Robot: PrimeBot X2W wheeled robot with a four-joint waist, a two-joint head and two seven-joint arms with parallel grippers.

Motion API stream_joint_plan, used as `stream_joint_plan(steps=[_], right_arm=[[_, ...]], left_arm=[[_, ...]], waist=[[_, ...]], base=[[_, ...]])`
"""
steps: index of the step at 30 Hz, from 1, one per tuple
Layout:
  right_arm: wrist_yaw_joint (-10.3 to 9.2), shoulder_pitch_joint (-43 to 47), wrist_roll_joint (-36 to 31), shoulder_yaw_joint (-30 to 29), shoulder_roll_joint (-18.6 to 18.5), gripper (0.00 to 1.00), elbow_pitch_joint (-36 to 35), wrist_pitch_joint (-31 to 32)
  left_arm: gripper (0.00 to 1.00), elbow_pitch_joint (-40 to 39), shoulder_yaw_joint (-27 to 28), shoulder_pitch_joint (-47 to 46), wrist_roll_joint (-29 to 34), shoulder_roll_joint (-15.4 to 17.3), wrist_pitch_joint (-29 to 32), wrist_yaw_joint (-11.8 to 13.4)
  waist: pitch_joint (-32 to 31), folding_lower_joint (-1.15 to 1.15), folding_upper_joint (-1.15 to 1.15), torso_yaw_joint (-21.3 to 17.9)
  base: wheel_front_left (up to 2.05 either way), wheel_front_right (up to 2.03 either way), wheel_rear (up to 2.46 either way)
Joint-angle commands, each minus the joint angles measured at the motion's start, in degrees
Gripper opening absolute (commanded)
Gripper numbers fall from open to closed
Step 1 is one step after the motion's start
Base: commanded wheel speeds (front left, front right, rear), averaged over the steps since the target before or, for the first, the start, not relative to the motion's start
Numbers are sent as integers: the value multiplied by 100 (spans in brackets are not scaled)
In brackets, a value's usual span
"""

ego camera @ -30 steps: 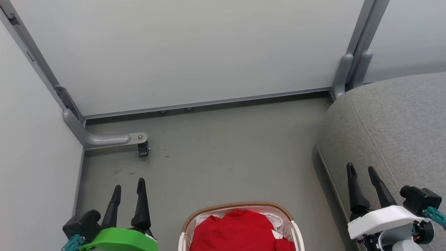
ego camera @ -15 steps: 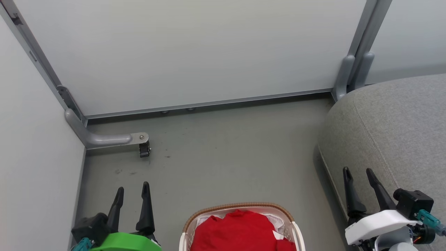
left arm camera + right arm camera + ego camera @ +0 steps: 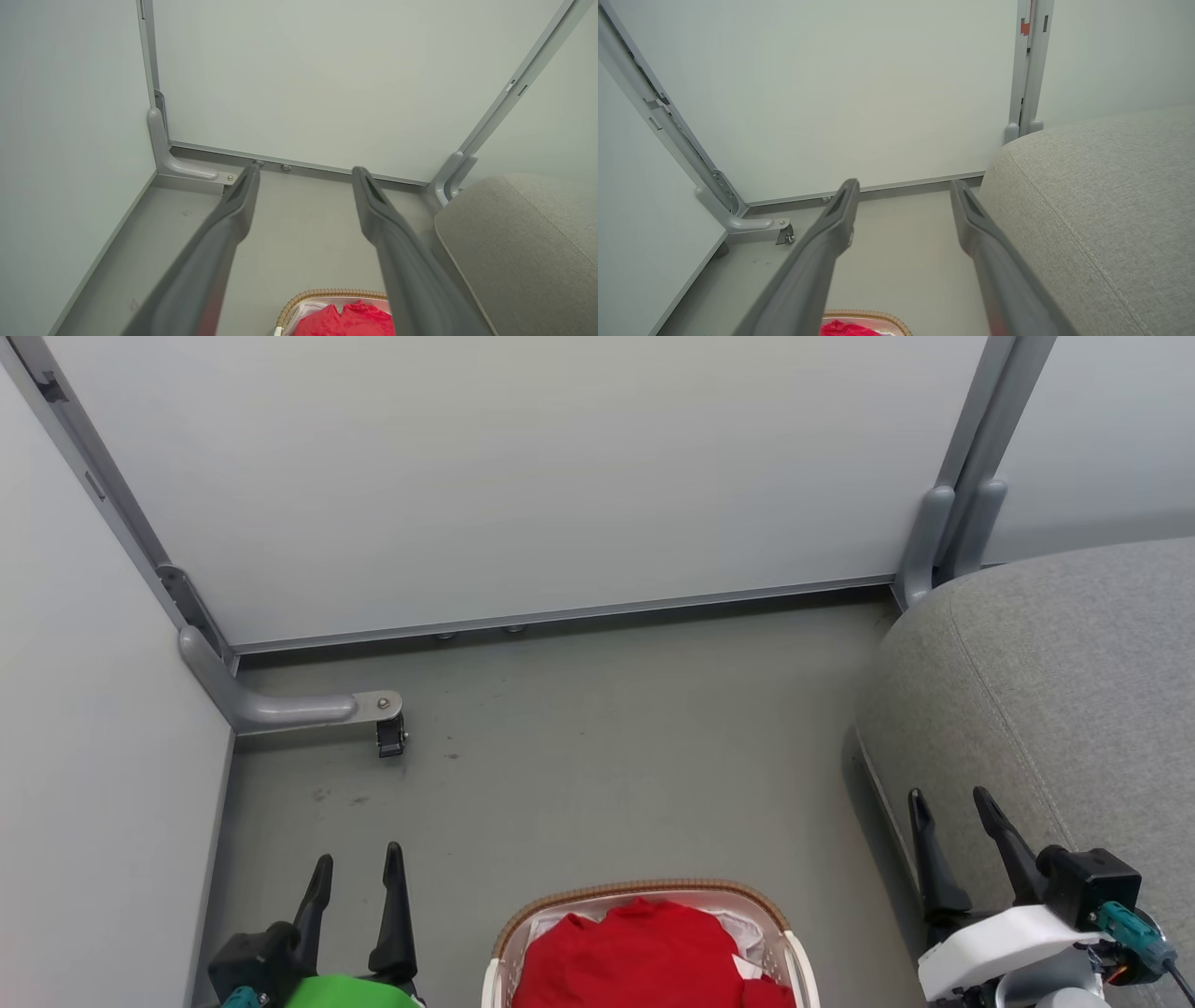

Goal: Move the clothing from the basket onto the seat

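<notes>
Red clothing (image 3: 644,957) lies heaped in the white basket (image 3: 644,889) with a brown woven rim, at the bottom middle of the head view; a bit of white shows beside the red. The grey seat (image 3: 1055,681) fills the right side. My left gripper (image 3: 359,863) hangs open over the floor, left of the basket, with nothing between its fingers. My right gripper (image 3: 948,803) is open too, at the seat's left edge, right of the basket. The left wrist view has the clothing (image 3: 348,322), basket (image 3: 327,294) and seat (image 3: 528,242); the right wrist view has the seat (image 3: 1101,196) and the basket (image 3: 868,313).
White partition panels (image 3: 523,476) wall in the back and left. A grey metal foot with a small black caster (image 3: 389,739) juts onto the grey floor (image 3: 616,756) at the left. Two grey posts (image 3: 952,532) stand at the back corner beside the seat.
Both grippers have dropped lower in the head view, the left one more, while staying open. The whole picture has shifted slightly, so the camera has moved a little.
</notes>
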Motion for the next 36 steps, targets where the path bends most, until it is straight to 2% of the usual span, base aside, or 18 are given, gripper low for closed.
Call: stream_joint_plan(steps=[1,8,36], right_arm=[[2,61,-130,9,-36,100,10,-52],[1,66,-348,39,-40,100,33,-112],[1,-40,-285,8,-38,100,21,-110]], left_arm=[[100,9,1,70,93,37,-51,26],[100,39,-50,83,323,41,-114,44],[100,28,-104,-19,361,39,-99,-3]], waist=[[-1,0,0,5],[0,0,0,20],[93,0,0,-22]], base=[[0,0,0],[0,0,0],[0,0,0]])
